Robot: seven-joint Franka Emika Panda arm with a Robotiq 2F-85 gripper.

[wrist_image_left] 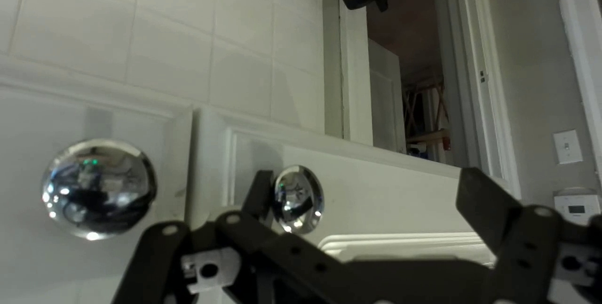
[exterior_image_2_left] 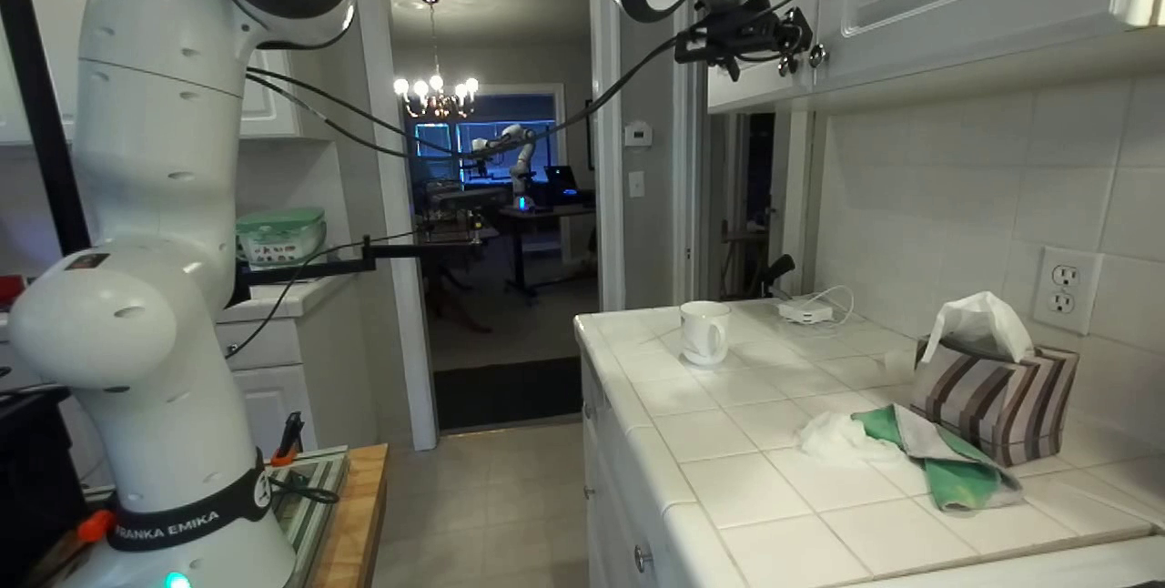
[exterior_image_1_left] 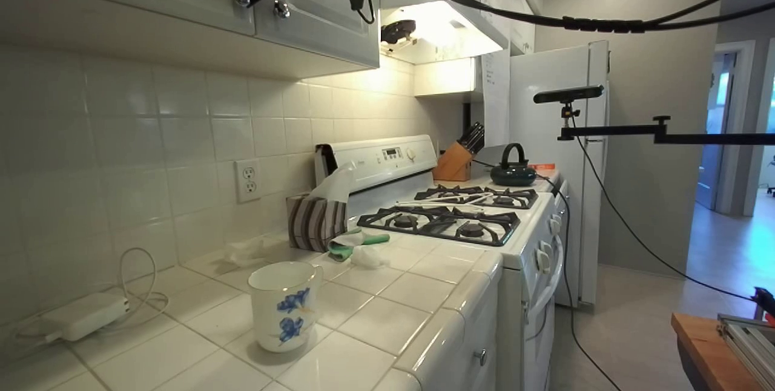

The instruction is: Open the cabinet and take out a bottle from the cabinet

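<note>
Wrist view: the gripper (wrist_image_left: pixel 369 196) is straddling a knob (wrist_image_left: pixel 298 199).
Its jaws are standing wide apart and holding nothing; one finger (wrist_image_left: pixel 258 193) is lying just beside the knob, whether touching cannot be told, while a second knob (wrist_image_left: pixel 99 188) is sitting outside them. In an exterior view, the cabinet (exterior_image_1_left: pixel 315 22) is hanging above the counter (exterior_image_1_left: pixel 206 348) and looking shut, with a mug (exterior_image_1_left: pixel 278 312) standing well below it. In an exterior view, the arm (exterior_image_2_left: pixel 155 251) is arching across to the cabinet; the bottle is showing in no view and is presumably waiting inside. Opening the cabinet is, by judgement, the step in hand: the next move is calling for the jaws to be closing squarely on the knob, then drawing it steadily outward.
</note>
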